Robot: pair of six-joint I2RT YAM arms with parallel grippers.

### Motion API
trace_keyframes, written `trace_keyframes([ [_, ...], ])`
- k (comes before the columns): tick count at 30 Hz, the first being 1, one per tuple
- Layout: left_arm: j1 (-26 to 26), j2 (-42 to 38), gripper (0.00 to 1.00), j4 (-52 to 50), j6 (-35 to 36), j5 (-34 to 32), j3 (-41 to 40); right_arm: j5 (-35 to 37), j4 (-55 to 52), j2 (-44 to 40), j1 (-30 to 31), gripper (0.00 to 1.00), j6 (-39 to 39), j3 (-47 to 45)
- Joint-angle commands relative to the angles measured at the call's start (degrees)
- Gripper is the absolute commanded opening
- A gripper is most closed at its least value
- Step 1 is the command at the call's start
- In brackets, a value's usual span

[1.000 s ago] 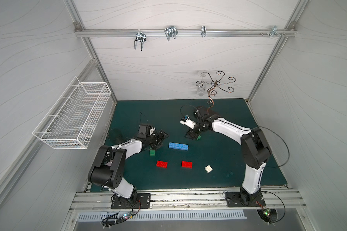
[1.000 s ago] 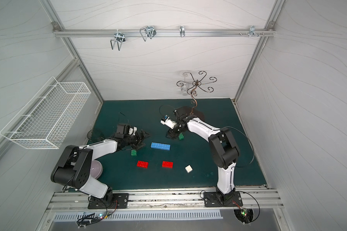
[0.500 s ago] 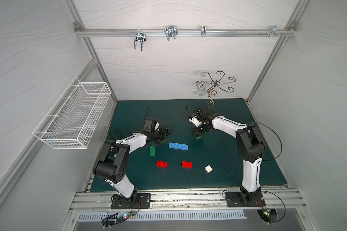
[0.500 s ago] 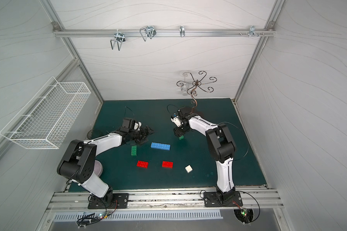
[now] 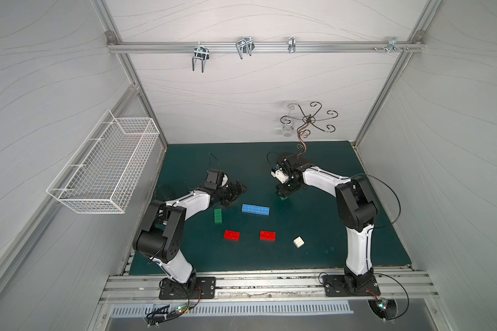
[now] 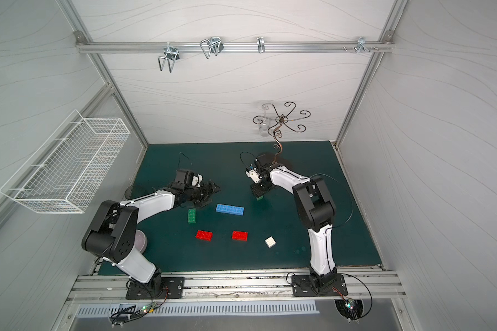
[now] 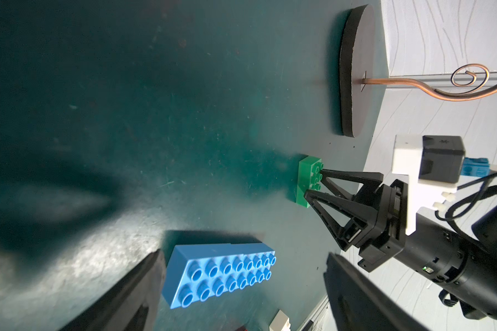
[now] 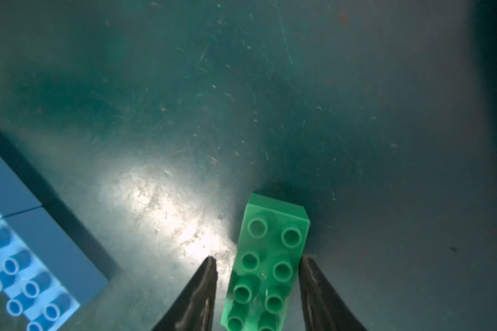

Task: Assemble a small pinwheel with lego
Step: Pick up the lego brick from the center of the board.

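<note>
Right hand [image 8: 258,258] straddles a studded green brick [image 8: 276,229] lying on the desk [image 8: 241,100], jaws apart; left hand [image 7: 244,252] gapes wide.

We see on the counter [image 5: 313,223] a joined pair of bricks [image 5: 255,209] in the middle, a single brick [image 5: 218,215] near its left end, a front-left brick [image 5: 232,235] and front-right brick [image 5: 267,235] before them, a square brick [image 5: 298,242] further right, a far brick [image 8: 273,243] straddled by the right end effector [image 8: 258,258], a wire stand [image 5: 307,126] behind

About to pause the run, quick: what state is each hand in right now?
Left hand: open, empty.
Right hand: open, astride the green brick, not yet clamped.
</note>
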Motion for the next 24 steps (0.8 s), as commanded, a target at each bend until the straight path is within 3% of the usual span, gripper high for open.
trace_keyframes([
  [1,0.0,1.2,0.92,0.6,0.9,0.4,0.8,0.4,-1.5,1.2,-0.2,0.48,0.1,0.4],
  [19,0.0,2.6,0.92,2.4,0.4,1.9,0.4,-0.1,-3.0,3.1,-1.2,0.38,-0.6,2.8],
  [24,0.0,2.6,0.92,2.1,0.4,2.1,0.5,0.4,-3.7,3.3,-1.2,0.29,-1.6,3.8],
])
